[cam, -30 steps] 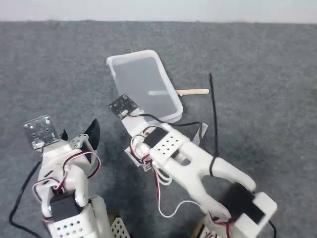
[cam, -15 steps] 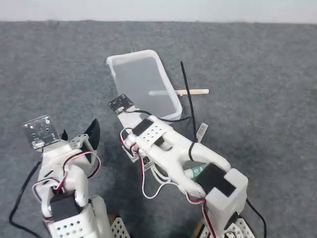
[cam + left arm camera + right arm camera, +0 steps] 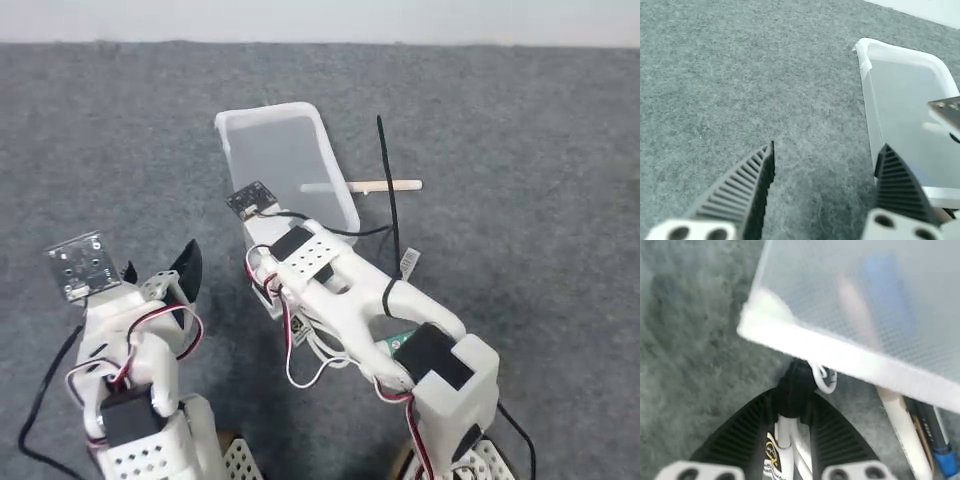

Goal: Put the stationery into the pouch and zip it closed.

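Grey felt table with a pouch and loose stationery

Grey felt (image 3: 520, 120) covers the table. A frosted white pouch (image 3: 285, 160) lies flat on it, set askew, and a pale pencil (image 3: 392, 185) sticks out from its side onto the felt. At another edge a white pen (image 3: 900, 425) and a blue-tipped pen (image 3: 941, 455) lie side by side, their other ends blurred behind the pouch.

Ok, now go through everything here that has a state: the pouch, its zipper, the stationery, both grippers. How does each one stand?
pouch: flat on the carpet, not zipped closed.
zipper pull: not in either gripper.
wooden stick: partly inside the pouch, the rest jutting out its side.
pens: ends outside the pouch's edge.
left gripper: open, empty.
right gripper: shut on the bundled white cable.
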`<state>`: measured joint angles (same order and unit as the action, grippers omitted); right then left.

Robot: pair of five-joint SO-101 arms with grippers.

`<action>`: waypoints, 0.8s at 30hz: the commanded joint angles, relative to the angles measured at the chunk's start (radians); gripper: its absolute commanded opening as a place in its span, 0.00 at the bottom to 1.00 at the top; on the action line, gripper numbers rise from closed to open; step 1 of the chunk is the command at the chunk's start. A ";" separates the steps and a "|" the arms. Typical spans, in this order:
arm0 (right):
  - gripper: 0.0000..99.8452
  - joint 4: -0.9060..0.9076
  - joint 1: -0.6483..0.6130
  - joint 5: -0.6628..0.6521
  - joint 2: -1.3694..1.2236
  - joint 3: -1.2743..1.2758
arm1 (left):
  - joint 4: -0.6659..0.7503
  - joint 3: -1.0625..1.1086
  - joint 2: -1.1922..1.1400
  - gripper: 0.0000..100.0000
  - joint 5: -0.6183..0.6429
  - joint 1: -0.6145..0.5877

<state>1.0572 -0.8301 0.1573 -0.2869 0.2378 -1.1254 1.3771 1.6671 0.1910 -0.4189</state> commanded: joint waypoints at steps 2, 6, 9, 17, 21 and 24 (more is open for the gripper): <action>0.01 0.038 0.022 -0.081 0.147 -0.021 | 0.012 -0.007 0.014 0.30 -0.005 -0.008; 0.01 0.038 0.024 -0.086 0.257 0.038 | 0.012 -0.007 0.014 0.31 -0.005 -0.002; 0.01 0.036 0.024 -0.114 0.354 0.084 | -0.005 -0.022 0.011 0.31 -0.003 -0.002; 0.01 -0.082 0.024 -0.164 0.657 0.299 | -0.038 -0.047 0.012 0.31 -0.002 0.060; 0.01 -0.097 0.031 -0.166 0.782 0.358 | -0.043 -0.047 0.012 0.34 -0.002 0.110; 0.01 -0.131 0.039 -0.166 0.843 0.410 | -0.049 -0.051 0.014 0.34 -0.002 0.143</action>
<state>0.9636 -0.8163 0.0084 0.4465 0.6383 -1.1638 1.3771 1.6671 0.1910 -0.3038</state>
